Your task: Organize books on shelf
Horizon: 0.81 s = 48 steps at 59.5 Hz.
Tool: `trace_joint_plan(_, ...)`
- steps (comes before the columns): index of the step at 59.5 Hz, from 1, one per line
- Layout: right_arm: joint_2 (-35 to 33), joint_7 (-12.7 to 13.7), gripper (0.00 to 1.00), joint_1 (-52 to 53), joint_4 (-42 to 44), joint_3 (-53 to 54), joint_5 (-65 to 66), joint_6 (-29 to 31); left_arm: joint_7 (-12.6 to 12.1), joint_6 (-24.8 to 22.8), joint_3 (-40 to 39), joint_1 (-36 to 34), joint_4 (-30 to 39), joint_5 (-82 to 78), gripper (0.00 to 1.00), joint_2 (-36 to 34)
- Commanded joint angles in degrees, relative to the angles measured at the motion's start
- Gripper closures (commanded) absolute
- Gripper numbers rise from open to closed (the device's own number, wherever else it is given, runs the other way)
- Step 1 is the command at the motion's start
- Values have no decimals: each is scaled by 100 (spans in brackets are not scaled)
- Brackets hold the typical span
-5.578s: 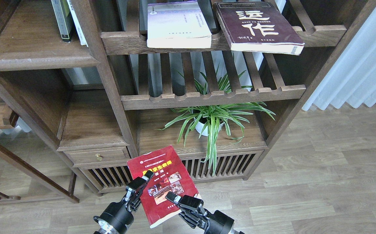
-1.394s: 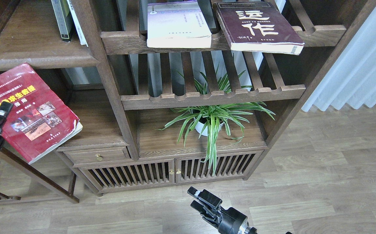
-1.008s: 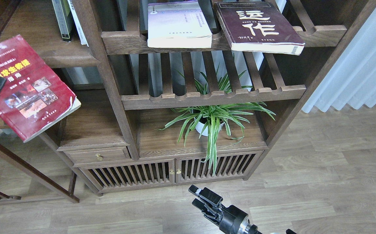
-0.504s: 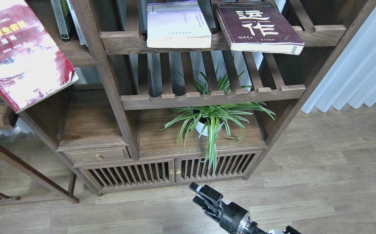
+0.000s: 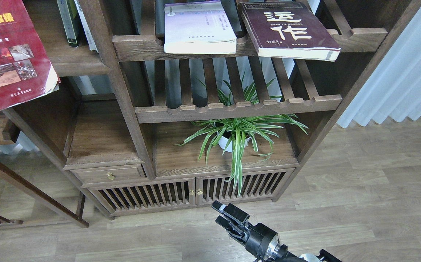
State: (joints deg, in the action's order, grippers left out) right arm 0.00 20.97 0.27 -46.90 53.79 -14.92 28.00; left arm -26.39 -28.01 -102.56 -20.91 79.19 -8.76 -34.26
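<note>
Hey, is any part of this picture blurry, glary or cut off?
Head view: lighting is even and sharp; the red paperback with yellow title is cropped by the left edge, faint sheen on its cover; the right claw is dark, its fingers hard to separate; white curtain looks bright.

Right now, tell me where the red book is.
Head view, far upper left: the red book overhangs the shelf's front edge, left of the upright thin books.

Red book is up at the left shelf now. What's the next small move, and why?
Probably ease the red book forward and down onto the solid shelf. Its lower corner overhangs the shelf's front edge, and the upright thin books stand just to its right, so keep left of them. The left gripper is out of view.
</note>
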Motion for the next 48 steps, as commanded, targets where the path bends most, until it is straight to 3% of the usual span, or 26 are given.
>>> trace_joint_plan(1, 0, -5, 12, -1, -3, 0, -11, 0, -68, 1, 34, -387, 0, -275, 95, -1)
trace_joint_plan(26, 0, -5, 12, 8, -38, 9, -64, 0, -94, 1, 114, -1363, -140, -1435, 95, -10)
trace_joint_plan(48, 0, -233, 12, 61, -319, 114, -73, 0, -94, 1, 518, -2093, -474, -2024, 94, -28)
